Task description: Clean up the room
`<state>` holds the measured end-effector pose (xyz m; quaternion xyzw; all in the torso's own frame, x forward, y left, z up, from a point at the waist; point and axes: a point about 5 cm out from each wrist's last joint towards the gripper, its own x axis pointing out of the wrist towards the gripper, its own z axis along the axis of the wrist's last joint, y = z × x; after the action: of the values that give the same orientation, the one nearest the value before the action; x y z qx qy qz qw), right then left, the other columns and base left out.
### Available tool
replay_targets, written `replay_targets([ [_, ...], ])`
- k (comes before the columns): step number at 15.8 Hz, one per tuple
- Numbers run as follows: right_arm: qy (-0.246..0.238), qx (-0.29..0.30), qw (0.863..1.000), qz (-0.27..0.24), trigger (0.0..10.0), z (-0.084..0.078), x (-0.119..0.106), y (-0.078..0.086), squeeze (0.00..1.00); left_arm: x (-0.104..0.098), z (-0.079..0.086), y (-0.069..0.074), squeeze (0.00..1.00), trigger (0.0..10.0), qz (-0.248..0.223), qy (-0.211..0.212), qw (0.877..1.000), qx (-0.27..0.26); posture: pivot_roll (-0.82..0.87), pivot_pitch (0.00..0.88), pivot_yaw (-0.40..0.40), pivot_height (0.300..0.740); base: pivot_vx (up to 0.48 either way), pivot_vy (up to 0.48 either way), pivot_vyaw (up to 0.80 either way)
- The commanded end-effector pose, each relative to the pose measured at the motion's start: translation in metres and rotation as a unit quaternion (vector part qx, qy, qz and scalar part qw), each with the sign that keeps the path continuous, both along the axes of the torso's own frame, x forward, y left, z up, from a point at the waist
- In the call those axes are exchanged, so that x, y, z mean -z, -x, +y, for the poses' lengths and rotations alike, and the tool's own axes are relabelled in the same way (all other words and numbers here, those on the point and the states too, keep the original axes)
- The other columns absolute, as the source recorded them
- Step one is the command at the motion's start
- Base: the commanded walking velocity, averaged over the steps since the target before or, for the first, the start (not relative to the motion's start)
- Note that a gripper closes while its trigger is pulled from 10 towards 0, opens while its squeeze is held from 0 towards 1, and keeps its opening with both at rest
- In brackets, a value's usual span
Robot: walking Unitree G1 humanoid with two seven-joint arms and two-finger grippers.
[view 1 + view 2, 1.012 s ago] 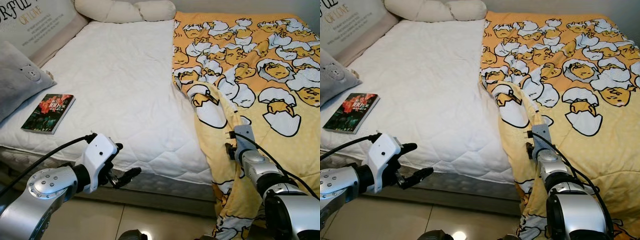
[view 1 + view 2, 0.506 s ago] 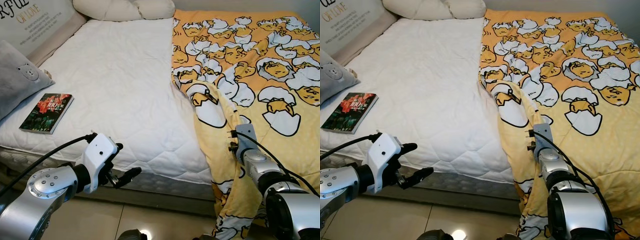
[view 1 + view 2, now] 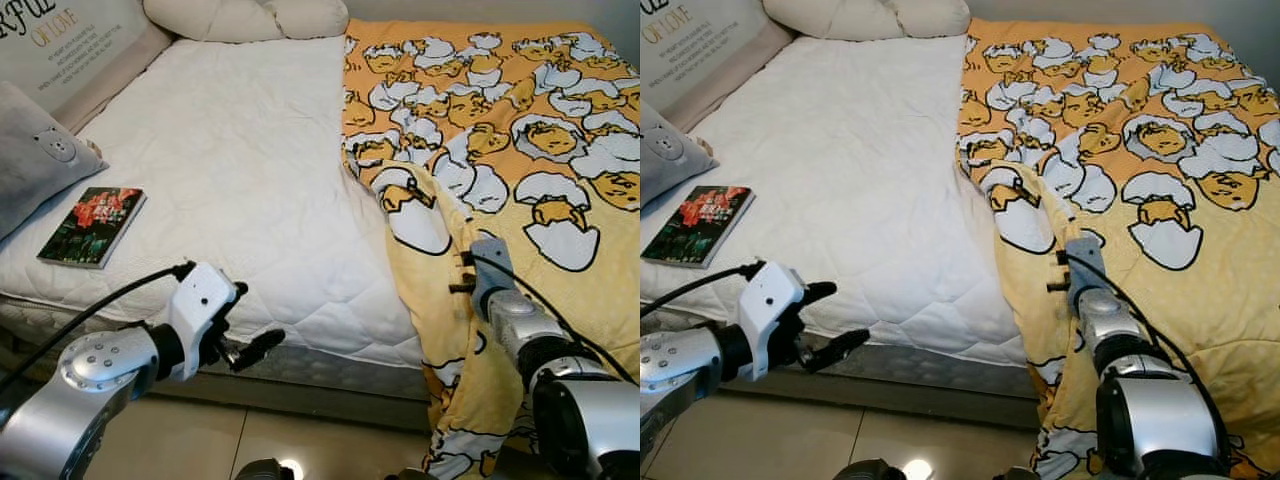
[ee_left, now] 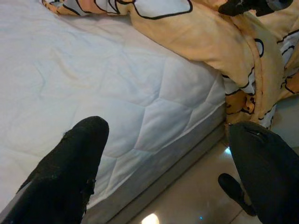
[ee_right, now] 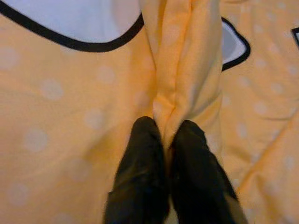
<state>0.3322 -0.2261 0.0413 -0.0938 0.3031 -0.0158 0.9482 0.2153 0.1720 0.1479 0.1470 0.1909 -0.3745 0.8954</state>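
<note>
My right claw (image 5: 166, 140) is clamped on a fold of the yellow blanket (image 3: 520, 130), which covers the bed (image 3: 240, 150) from 12 to 4 o'clock. My left claw (image 4: 168, 163) hangs spread wide by the bed's edge at 7. A book (image 3: 92, 212) lies at 9.

The grey pillow (image 3: 35, 165) is cut off by the left edge, and the large pillow's lettering (image 3: 40, 35) is partly cropped (only fragments read). The book's (image 3: 92, 226) cover title is too small to read. The blanket (image 3: 520, 150) runs past the right edge.
</note>
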Motion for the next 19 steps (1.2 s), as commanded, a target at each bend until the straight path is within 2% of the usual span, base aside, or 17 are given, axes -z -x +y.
replay_targets([
  [1,-0.022,-0.022,0.999,-0.023,0.0,0.004,-0.007,-0.005,0.0,0.002,0.0,-0.001,0.0,10.0,0.0,-0.002,1.0,-0.001,0.11,0.009,0.072,0.74,0.0,0.0,0.0],
  [3,-0.069,-0.081,0.994,-0.019,0.0,0.012,-0.003,-0.001,0.0,0.003,0.0,-0.002,0.0,10.0,-0.001,0.001,1.0,-0.003,0.09,0.0,0.078,0.74,0.0,0.0,0.0],
  [4,-0.104,-0.134,0.986,-0.007,0.0,0.02,-0.001,0.003,0.0,0.004,0.0,-0.003,0.0,10.0,-0.001,0.002,1.0,-0.003,0.08,0.0,0.078,0.74,0.0,0.0,0.0],
  [5,-0.115,-0.152,0.982,-0.002,0.0,0.022,0.0,0.004,0.0,0.004,0.0,-0.003,0.0,10.0,-0.001,0.002,1.0,-0.003,0.08,0.0,0.078,0.74,0.0,0.0,0.0],
  [6,-0.148,-0.222,0.964,0.011,0.0,0.03,0.002,0.012,0.0,0.005,0.0,-0.004,0.0,10.0,-0.001,0.003,1.0,-0.003,0.08,0.0,0.08,0.74,0.0,0.0,0.0],
  [7,-0.17,-0.257,0.951,0.019,0.0,0.035,0.003,0.017,0.0,0.006,0.0,-0.004,0.0,10.0,-0.001,0.003,1.0,-0.002,0.07,0.0,0.081,0.74,0.0,0.0,0.0],
  [8,-0.227,-0.358,0.905,0.024,0.0,0.053,-0.003,0.034,0.0,0.006,-0.001,-0.004,0.0,10.0,-0.002,0.004,1.0,0.001,0.07,0.0,0.081,0.74,0.0,0.0,0.0],
  [9,-0.254,-0.396,0.882,0.025,0.0,0.063,-0.008,0.042,0.0,0.006,-0.002,-0.004,0.0,10.0,-0.002,0.005,1.0,0.001,0.07,0.0,0.081,0.74,0.0,0.0,0.0],
  [10,-0.293,-0.436,0.85,0.024,0.0,0.079,-0.016,0.051,0.0,0.007,-0.002,-0.006,0.0,10.0,-0.003,0.005,1.0,0.001,0.07,0.0,0.073,0.74,0.0,0.0,0.0],
  [11,-0.31,-0.449,0.838,0.023,0.0,0.086,-0.02,0.054,0.0,0.007,-0.002,-0.007,0.0,10.0,-0.004,0.005,1.0,0.0,0.07,0.0,0.071,0.74,0.0,0.0,0.0],
  [12,-0.343,-0.464,0.816,0.019,0.0,0.105,-0.025,0.056,0.0,0.007,-0.001,-0.006,0.0,10.0,-0.006,0.005,1.0,-0.001,0.08,0.0,0.065,0.74,0.0,0.0,0.0],
  [14,-0.359,-0.464,0.81,0.021,0.0,0.119,-0.026,0.057,0.0,0.007,0.0,-0.005,0.0,10.0,-0.007,0.003,1.0,-0.003,0.08,0.0,0.061,0.74,0.0,0.0,0.0],
  [16,-0.36,-0.458,0.813,0.021,0.0,0.125,-0.025,0.057,0.0,0.007,0.0,-0.005,0.0,10.0,-0.008,0.002,1.0,-0.005,0.08,0.0,0.06,0.74,0.0,0.0,0.0],
  [17,-0.339,-0.448,0.826,0.042,10.0,0.132,-0.018,0.061,0.0,0.008,0.001,-0.006,0.0,10.0,-0.01,0.0,1.0,-0.006,0.08,0.0,0.06,0.74,0.0,0.0,0.0],
  [18,-0.302,-0.432,0.847,0.068,10.0,0.131,-0.005,0.063,0.0,0.008,0.0,-0.007,0.0,10.0,-0.013,0.0,1.0,-0.005,0.07,0.0,0.062,0.74,0.0,0.0,0.0],
  [19,-0.295,-0.412,0.859,0.069,10.0,0.13,-0.001,0.061,0.0,0.008,0.0,-0.008,0.0,10.0,-0.014,0.001,1.0,-0.005,0.07,0.0,0.064,0.74,0.0,0.0,0.0],
])
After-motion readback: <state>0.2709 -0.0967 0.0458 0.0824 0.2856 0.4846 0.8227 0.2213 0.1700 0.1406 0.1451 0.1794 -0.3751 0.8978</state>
